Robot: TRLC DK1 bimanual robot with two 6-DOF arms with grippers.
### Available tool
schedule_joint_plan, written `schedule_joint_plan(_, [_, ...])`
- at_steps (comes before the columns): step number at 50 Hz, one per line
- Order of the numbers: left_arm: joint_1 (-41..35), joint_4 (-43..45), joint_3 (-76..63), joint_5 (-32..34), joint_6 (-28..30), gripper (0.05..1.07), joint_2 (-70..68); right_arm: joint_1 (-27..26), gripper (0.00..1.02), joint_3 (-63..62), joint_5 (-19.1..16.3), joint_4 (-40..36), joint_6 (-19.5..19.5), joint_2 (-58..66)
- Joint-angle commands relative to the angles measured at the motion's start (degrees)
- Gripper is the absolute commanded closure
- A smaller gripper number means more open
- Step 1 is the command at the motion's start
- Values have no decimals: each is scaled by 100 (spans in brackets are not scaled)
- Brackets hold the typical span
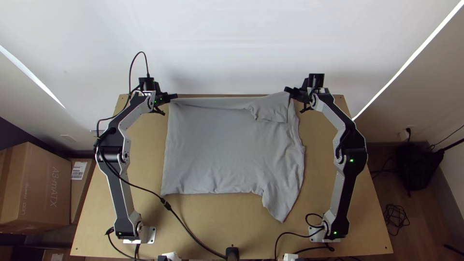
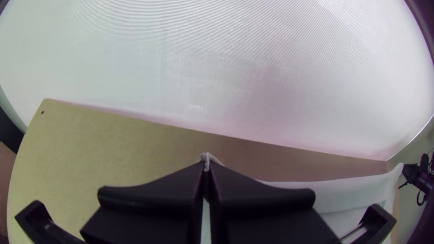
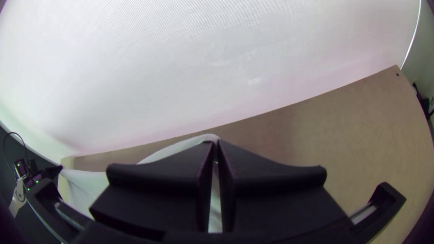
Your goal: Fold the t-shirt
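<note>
We are looking at a grey shirt (image 1: pixel 217 145) that is lying across the middle of the table (image 1: pixel 348 203). Most of it is lying spread out, with some little wrinkles. With our left gripper (image 1: pixel 176 97) we are pinching the shirt's far left corner, near the table's far edge. In the left wrist view we are seeing the black fingers (image 2: pixel 153 194) closing on a small bit of cloth, and a bit of it is poking up between the tips. With our right gripper (image 1: pixel 288 90) we are pinching the shirt's far right part. In the right wrist view the fingers (image 3: pixel 271 176) are closing on the cloth there too.

Between our two grippers, the far edge of the shirt is running almost straight. Just beside the right gripper, a flap (image 1: pixel 273 111) of cloth is hanging down over the shirt. At the near right, one sleeve (image 1: pixel 280 205) is sticking out toward the near edge of the table. The left side of the shirt is making a nearly straight line.

Behind the table, a white wall (image 1: pixel 217 43) is standing. On the left, brown boxes (image 1: pixel 38 188) are sitting beside the table. A black cable (image 1: pixel 193 237) is running over the table's near part, between our arms.
</note>
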Motion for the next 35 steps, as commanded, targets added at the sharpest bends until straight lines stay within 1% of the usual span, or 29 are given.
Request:
schedule_joint_plan(1, [90,-101,392,-84,-181,105,99,-155,100,434,121,-104,145,153])
schedule_joint_plan(3, [90,-171,445,-84,-189,105,73,-155,100,469,121,-148,154,144])
schedule_joint_plan(9, [72,-743,744,-84,-225,105,20,-137,100,645,121,-543,171,109])
schedule_joint_plan(19, [90,-1490,752,-31,-233,105,-305,-102,100,575,121,-869,189,-49])
schedule_joint_plan(27, [116,-1586,603,-31,-198,105,-420,-93,100,504,121,-869,171,-76])
schedule_joint_plan(34, [125,-1463,541,-66,-154,105,-402,-93,100,531,121,-869,180,-76])
schedule_joint_plan(35, [125,-1393,541,-92,-145,102,-411,-85,99,539,121,-851,180,-76])
